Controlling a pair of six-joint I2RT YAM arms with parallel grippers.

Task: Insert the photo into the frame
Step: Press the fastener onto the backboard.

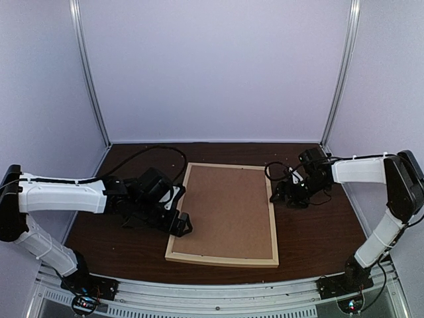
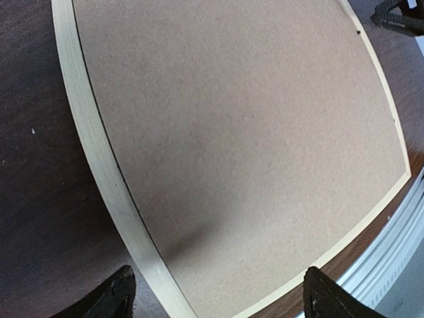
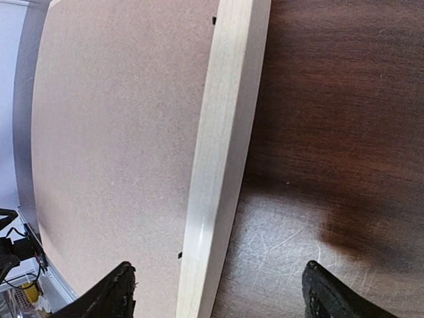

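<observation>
The frame (image 1: 222, 259), thin light wood rails, lies flat on the dark table. A plain brown backing board (image 1: 228, 212) fills its opening. The photo is not in view. My left gripper (image 1: 180, 225) is open and empty at the frame's left rail near the front corner. In the left wrist view its gripper (image 2: 217, 286) spans the rail (image 2: 99, 165) and the board (image 2: 252, 132). My right gripper (image 1: 281, 195) is open and empty beside the frame's right rail. In the right wrist view its gripper (image 3: 215, 281) straddles the rail (image 3: 218, 165), with the board (image 3: 112, 132) to the left.
The dark wooden table (image 1: 318, 232) is walled by pale panels at the back and sides. Black cables (image 1: 275, 171) loop at the back right near the right arm. A metal rail (image 1: 218, 291) runs along the front edge.
</observation>
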